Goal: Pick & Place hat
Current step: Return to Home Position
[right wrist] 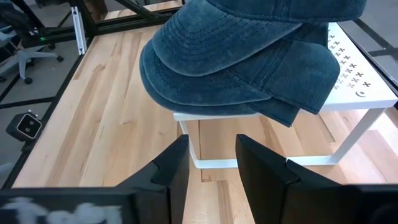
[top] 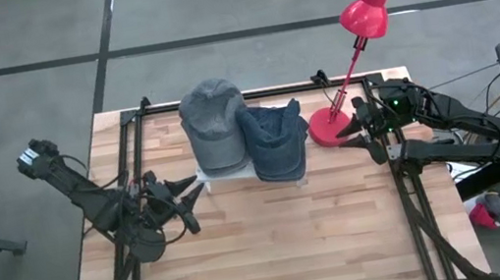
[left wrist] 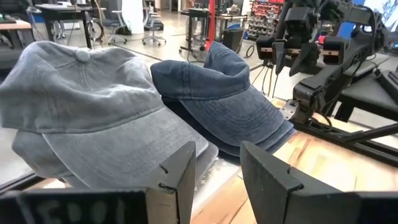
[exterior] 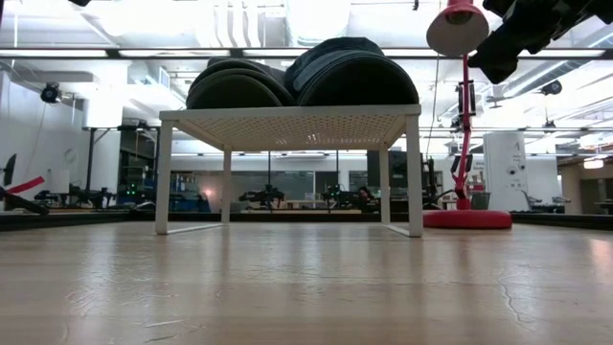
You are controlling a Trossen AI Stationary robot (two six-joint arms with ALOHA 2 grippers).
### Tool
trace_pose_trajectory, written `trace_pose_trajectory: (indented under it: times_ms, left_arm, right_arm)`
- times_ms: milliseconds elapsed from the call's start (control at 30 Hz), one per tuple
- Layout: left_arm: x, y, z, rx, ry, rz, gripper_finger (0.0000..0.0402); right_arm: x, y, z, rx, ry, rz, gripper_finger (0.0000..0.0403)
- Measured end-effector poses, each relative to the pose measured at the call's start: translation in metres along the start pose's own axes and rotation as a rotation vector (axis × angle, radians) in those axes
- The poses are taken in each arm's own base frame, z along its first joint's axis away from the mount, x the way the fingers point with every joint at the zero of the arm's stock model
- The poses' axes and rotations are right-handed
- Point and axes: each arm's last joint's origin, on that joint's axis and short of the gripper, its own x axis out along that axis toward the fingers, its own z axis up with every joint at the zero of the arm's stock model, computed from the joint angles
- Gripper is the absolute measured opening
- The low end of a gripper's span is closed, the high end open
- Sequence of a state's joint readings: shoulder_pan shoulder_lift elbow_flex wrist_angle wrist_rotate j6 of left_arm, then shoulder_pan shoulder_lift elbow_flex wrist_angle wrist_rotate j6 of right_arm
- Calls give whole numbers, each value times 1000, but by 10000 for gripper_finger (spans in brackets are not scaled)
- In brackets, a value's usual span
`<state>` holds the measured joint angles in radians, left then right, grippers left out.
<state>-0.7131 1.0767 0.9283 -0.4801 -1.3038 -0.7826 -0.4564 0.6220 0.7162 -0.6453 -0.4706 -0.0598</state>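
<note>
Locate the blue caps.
High view: the blue caps sit stacked on the right half of the white shelf, between the gray caps and the red lamp.

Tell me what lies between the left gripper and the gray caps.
High view: only bare table and the shelf corner between left gripper and gray caps.

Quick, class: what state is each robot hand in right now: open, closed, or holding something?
Left hand: open, holding nothing.
Right hand: open, holding nothing.
</note>
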Motion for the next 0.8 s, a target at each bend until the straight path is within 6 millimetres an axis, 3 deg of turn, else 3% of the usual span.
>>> trace_pose_trajectory:
  times_ms: [300, 567, 800]
  left_arm:
    - [15, 4, 2, 26, 72, -11, 129]
    - [46, 7, 17, 117, 232, -289, 129]
    - [34, 39, 45, 85, 153, -314, 129]
  right_arm:
    - [-1, 1, 0, -29, -10, 0, 115]
    - [-4, 2, 5, -67, -64, 0, 113]
    - [-4, 2, 5, -85, -66, 0, 123]
